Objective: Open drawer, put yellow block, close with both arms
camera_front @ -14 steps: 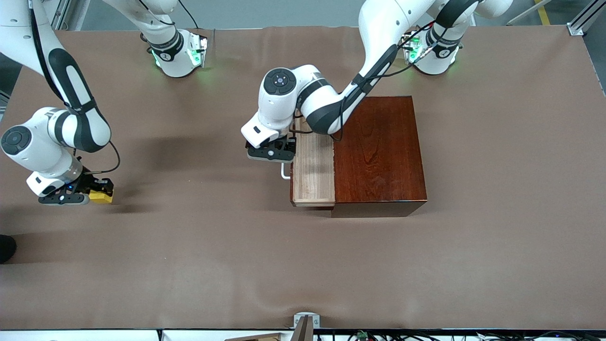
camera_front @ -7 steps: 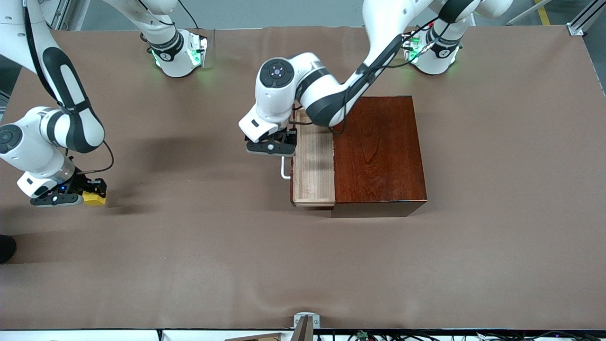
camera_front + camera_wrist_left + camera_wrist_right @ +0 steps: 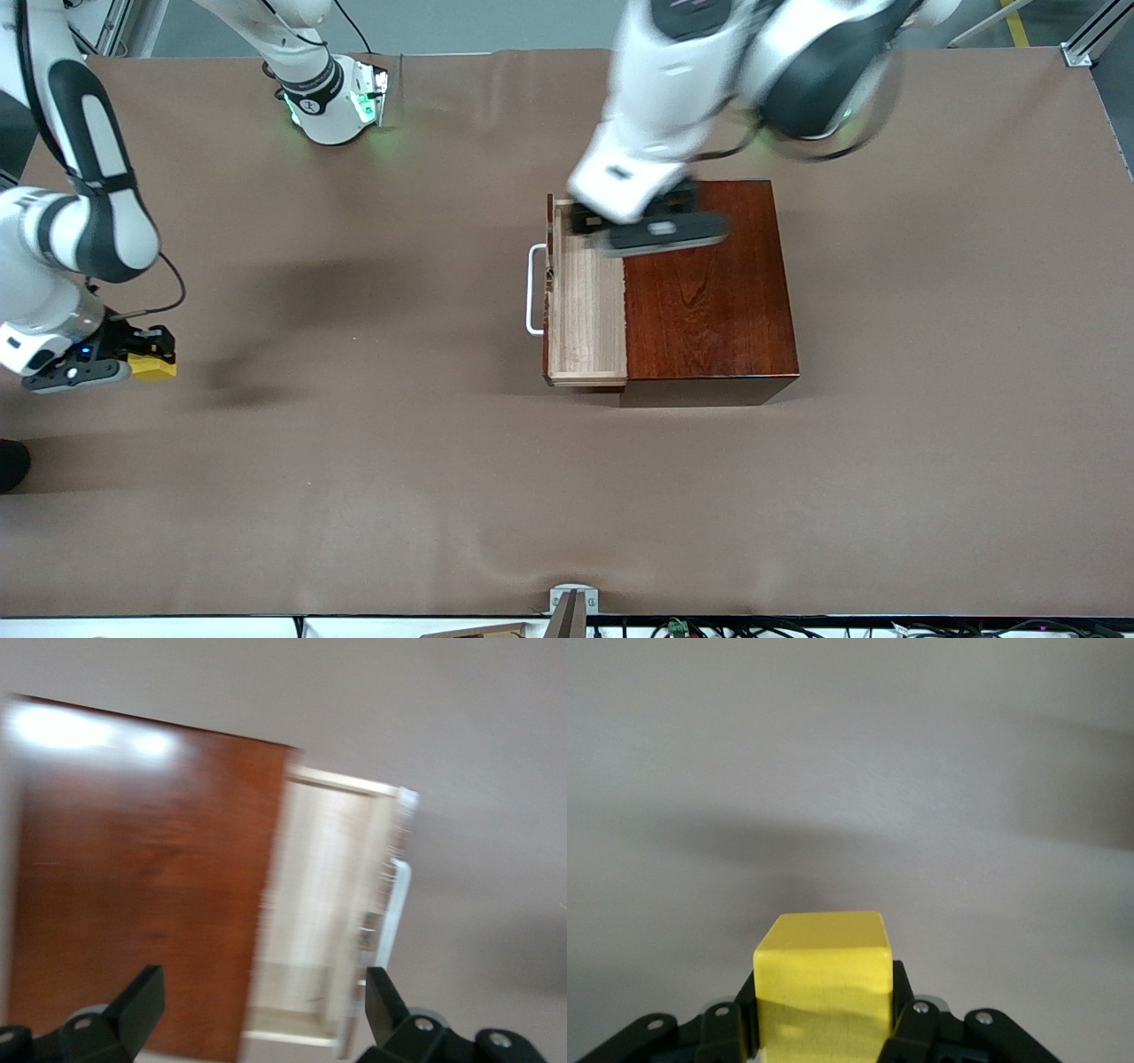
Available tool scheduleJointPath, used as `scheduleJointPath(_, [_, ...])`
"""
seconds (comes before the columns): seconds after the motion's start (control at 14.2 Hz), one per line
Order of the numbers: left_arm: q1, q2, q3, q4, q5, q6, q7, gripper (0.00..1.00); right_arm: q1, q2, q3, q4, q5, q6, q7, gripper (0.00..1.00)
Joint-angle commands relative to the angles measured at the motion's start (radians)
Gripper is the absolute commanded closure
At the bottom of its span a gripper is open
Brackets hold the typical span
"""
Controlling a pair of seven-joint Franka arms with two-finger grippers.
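The drawer [image 3: 585, 306] stands pulled out of the mahogany box [image 3: 709, 283] toward the right arm's end, its white handle [image 3: 534, 290] free. The pale tray is bare. My left gripper [image 3: 660, 232] is open and empty, raised over the box top beside the drawer. In the left wrist view the drawer [image 3: 323, 912] and box [image 3: 142, 877] lie below the spread fingertips [image 3: 142, 997]. My right gripper [image 3: 142, 359] is shut on the yellow block [image 3: 152, 366] at the right arm's end of the table. The right wrist view shows the block [image 3: 822, 979] clamped between the fingers above the cloth.
A brown cloth [image 3: 372, 461] covers the table. The arms' green-lit bases [image 3: 332, 97] stand along the edge farthest from the front camera. A small bracket [image 3: 571, 602] sits at the nearest table edge.
My left gripper has risen and swung from beside the drawer front to over the box. My right gripper with the yellow block has shifted farther toward the right arm's end.
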Motion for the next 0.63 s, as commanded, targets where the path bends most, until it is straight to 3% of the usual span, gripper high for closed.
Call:
scheduleJointPath(0.0, [0.109, -0.089, -0.005, -0.064, -0.011, -0.091, 0.107, 0.0, -0.009, -0.01, 0.081, 0.16, 0.002, -0.225, -0.021, 1.0])
scheduleJointPath(0.14, [0.223, -0.14, -0.005, -0.078, -0.011, -0.122, 0.26, 0.0, -0.01, -0.024, 0.141, 0.216, 0.002, -0.314, -0.023, 1.0])
scheduleJointPath(0.35, [0.415, -0.174, -0.011, -0.081, -0.032, -0.167, 0.477, 0.0, -0.009, -0.056, 0.253, 0.245, 0.002, -0.338, -0.023, 1.0])
scheduleJointPath(0.56, [0.538, -0.191, -0.012, -0.119, -0.083, -0.168, 0.537, 0.0, -0.011, -0.066, 0.374, 0.254, 0.011, -0.384, -0.012, 1.0])
